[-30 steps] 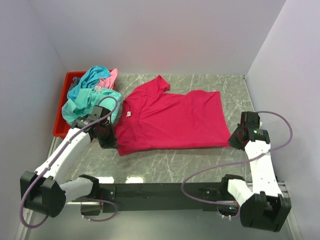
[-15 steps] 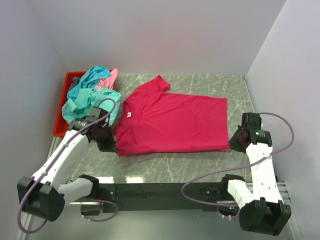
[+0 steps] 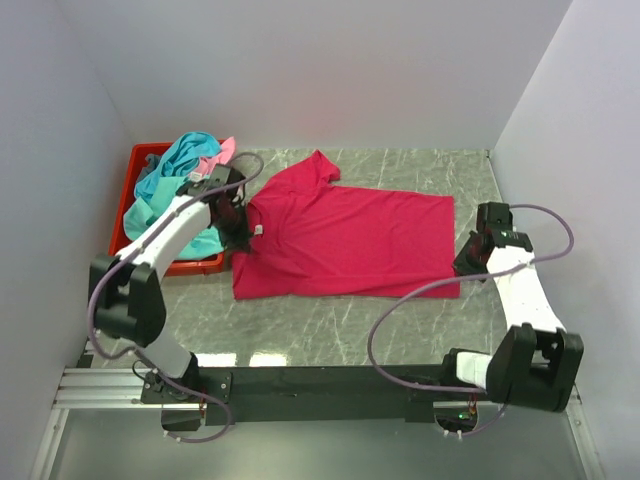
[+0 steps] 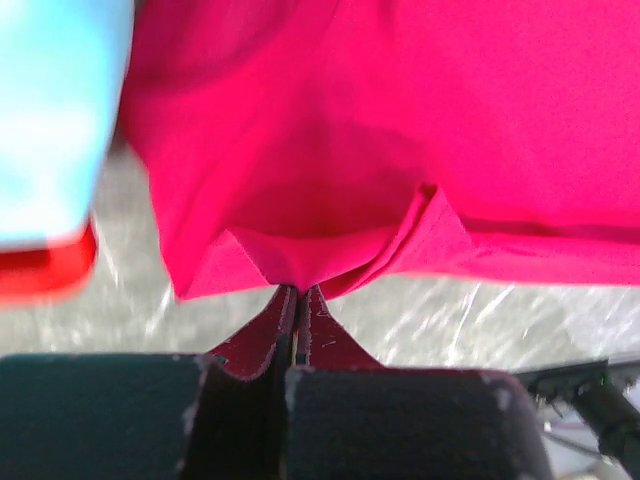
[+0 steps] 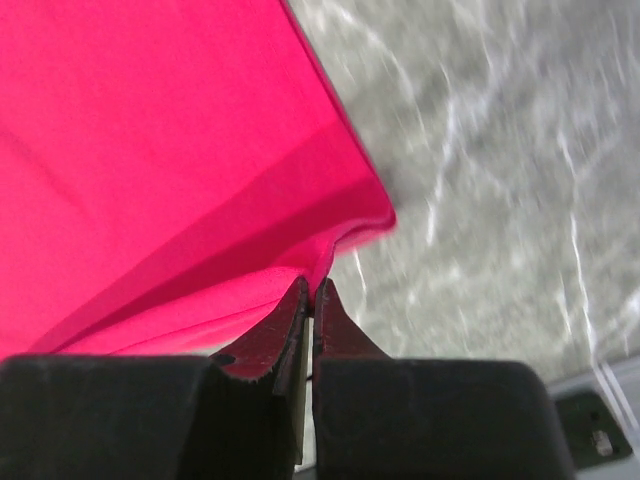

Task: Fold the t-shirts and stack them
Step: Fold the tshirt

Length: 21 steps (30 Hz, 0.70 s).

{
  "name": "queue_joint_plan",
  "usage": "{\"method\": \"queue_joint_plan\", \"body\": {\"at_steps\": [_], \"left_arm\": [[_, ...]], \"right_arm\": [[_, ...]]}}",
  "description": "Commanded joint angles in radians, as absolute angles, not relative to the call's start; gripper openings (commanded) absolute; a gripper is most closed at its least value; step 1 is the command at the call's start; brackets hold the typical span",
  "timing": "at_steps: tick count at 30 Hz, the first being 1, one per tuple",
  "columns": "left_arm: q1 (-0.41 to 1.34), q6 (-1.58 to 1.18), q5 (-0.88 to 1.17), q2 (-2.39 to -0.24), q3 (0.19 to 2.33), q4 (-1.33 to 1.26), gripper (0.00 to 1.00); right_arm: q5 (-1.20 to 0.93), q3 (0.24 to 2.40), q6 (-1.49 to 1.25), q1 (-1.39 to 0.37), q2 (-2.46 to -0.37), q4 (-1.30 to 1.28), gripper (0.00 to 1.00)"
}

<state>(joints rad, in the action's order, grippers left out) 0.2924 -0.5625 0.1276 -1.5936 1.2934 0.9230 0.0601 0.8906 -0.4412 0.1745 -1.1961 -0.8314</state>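
Folding looks barely started: left gripper [image 4: 297, 292] and right gripper [image 5: 312, 285] clamp the magenta t-shirt [image 3: 345, 240]; teal and pink t-shirts [image 3: 187, 160] lie heaped upper left.

Top view: red bin [image 3: 195, 266] at the far left corner of the tabletop [image 3: 400, 165], mostly hidden beneath teal t-shirt [image 3: 185, 155] and pink t-shirt [image 3: 222, 152]; fingertips of left hand [image 3: 240, 238] not discernible. Left wrist view: teal cloth and bin blurred; magenta t-shirt [image 4: 400, 120] cut off top and right.
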Motion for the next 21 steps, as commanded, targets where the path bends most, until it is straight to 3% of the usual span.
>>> {"method": "queue_joint_plan", "body": {"at_steps": [1, 10, 21], "left_arm": [[0.288, -0.468, 0.103, -1.681, 1.435, 0.835, 0.00], [0.288, -0.335, 0.130, -1.928, 1.745, 0.841, 0.00], [0.288, -0.250, 0.109, -2.075, 1.873, 0.865, 0.00]], "right_arm": [[0.077, 0.954, -0.417, 0.173, -1.253, -0.703, 0.00], [0.069, 1.074, -0.397, 0.173, -1.469, -0.634, 0.00], [0.083, 1.166, -0.373, 0.173, -1.611, -0.611, 0.00]]}}
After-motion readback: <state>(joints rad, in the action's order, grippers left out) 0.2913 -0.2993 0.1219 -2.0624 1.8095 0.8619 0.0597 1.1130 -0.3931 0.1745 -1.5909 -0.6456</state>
